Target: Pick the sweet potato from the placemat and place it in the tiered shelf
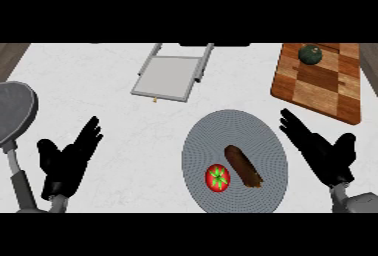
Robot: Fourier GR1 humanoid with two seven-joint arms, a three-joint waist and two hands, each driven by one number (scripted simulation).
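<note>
A brown sweet potato [244, 166] lies on the round grey placemat [229, 130], toward its lower middle. A red tomato [218, 178] with a green top sits just left of it on the same mat. The grey tiered shelf [168, 76] stands at the back centre of the white counter. My right hand [322, 151] is open just right of the mat, fingers straight and pointing up-left, apart from the sweet potato. My left hand [68, 161] rests open at the lower left, fingers up.
A wooden cutting board [319, 85] lies at the back right with a dark green round vegetable [311, 54] on its far end. A grey pan [13, 112] with a handle sits at the left edge, beside my left hand.
</note>
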